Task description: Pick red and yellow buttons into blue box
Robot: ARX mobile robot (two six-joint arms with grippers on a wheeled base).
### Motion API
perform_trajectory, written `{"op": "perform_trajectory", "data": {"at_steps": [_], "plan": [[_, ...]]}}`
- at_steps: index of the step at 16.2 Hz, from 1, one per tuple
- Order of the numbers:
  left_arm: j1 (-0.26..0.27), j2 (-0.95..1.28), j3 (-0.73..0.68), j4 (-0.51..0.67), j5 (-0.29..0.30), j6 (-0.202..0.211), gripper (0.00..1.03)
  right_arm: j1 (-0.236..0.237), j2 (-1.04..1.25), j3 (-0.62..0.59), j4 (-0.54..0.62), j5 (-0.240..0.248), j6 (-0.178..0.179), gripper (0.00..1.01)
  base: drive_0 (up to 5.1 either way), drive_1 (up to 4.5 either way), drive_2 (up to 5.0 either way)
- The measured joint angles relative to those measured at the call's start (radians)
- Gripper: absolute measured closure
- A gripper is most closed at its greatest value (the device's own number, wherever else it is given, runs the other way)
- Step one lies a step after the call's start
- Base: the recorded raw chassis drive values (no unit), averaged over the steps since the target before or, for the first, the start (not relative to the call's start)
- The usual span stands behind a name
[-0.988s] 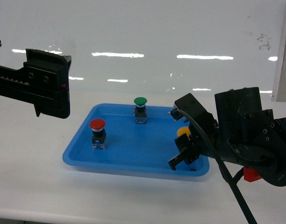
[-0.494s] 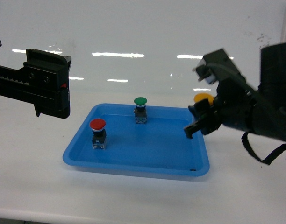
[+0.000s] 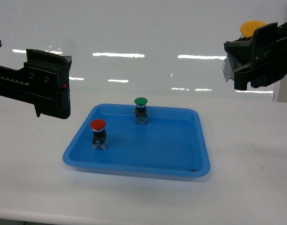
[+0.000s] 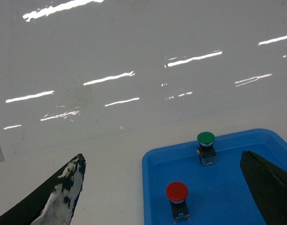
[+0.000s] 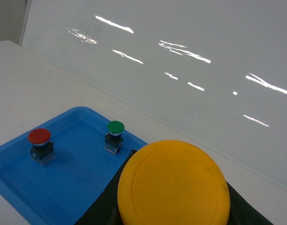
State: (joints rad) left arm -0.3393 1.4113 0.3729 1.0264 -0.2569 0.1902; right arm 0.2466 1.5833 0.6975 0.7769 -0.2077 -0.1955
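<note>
The left gripper (image 3: 52, 89) is hovering above the white table (image 3: 35, 187), left of the shallow blue tray (image 3: 134, 166); the left wrist view is showing its two fingers (image 4: 54, 199) spread wide apart, holding nothing. The red button (image 3: 98, 133) is standing upright in the tray's left part, and the green button (image 3: 141, 110) is standing upright farther back near the tray's far wall, apart from it. At the upper right, well above the table and right of the tray, the right gripper (image 3: 244, 56) is clamping the yellow button (image 3: 252, 26), whose cap is filling the near part of the right wrist view. The blue box is appearing in none of the views.
</note>
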Motion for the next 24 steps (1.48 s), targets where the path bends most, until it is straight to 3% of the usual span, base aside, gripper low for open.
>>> {"op": "perform_trajectory", "data": {"at_steps": [4, 7, 11, 14, 15, 20, 22, 24], "plan": [[0.0, 0.0, 0.0, 0.0, 0.0, 0.0, 0.05, 0.01, -0.034, -0.005, -0.006, 0.011, 0.0, 0.72, 0.0, 0.0, 0.0], [0.0, 0.0, 0.0, 0.0, 0.0, 0.0, 0.05, 0.055, -0.168, -0.02, -0.014, 0.023, 0.015, 0.72, 0.0, 0.0, 0.0], [0.0, 0.006, 0.005, -0.002, 0.011, 0.002, 0.05, 0.06, -0.165, -0.065, -0.033, 0.046, 0.011, 0.72, 0.0, 0.0, 0.0], [0.01, 0.168, 0.157, -0.043, 0.061, 0.005, 0.05, 0.06, -0.166, -0.065, -0.034, 0.046, 0.011, 0.72, 0.0, 0.0, 0.0], [0.016, 0.289, 0.256, -0.051, 0.066, 0.047, 0.05, 0.058, -0.165, -0.065, -0.035, 0.047, 0.011, 0.72, 0.0, 0.0, 0.0], [0.076, 0.538, 0.449, -0.089, 0.051, 0.144, 0.05, 0.059, -0.165, -0.065, -0.035, 0.046, 0.011, 0.72, 0.0, 0.0, 0.0], [0.094, 0.606, 0.514, -0.122, 0.04, 0.179, 0.05, 0.059, -0.165, -0.065, -0.035, 0.046, 0.011, 0.72, 0.0, 0.0, 0.0], [0.099, 0.63, 0.545, -0.14, 0.04, 0.18, 0.05, 0.059, -0.165, -0.065, -0.035, 0.046, 0.011, 0.72, 0.0, 0.0, 0.0]]}}
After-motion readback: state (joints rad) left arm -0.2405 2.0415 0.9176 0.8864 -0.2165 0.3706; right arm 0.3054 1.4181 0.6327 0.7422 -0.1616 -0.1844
